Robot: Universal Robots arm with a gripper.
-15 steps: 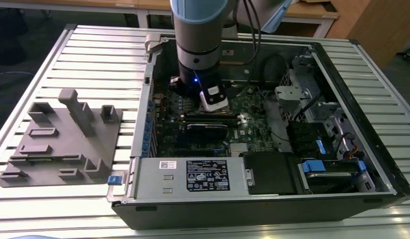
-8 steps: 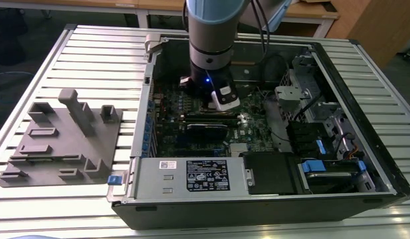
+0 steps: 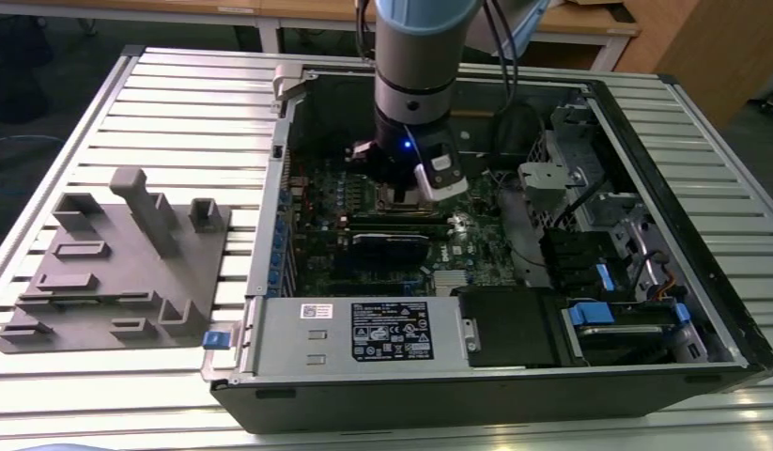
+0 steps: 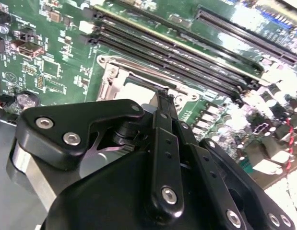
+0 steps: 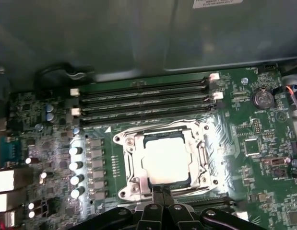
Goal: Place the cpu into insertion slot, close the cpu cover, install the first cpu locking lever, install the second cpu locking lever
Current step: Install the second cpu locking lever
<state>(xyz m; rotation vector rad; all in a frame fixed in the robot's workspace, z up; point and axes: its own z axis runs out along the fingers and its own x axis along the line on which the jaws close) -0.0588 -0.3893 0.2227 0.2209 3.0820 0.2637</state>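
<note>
Cpu [image 5: 166, 162] seated in slot [image 5: 131, 189] at frame centre, cover [image 5: 198, 139] down around it; your gripper [image 5: 160, 190], jaws clenched empty at its edge, likely starts lever work.

Grey slotted fixture [image 3: 116, 272] on slatted table [image 3: 173, 94], open computer case [image 3: 724, 310], labelled power supply [image 3: 361, 334], memory slots [image 5: 143, 103]

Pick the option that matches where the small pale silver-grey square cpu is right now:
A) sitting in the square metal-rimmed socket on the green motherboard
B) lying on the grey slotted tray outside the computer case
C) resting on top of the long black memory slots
A: in the first wrist view the pale silver-grey cpu sits inside the silvery-rimmed insertion slot on the green motherboard, with the gripper at the socket's near edge.
</note>
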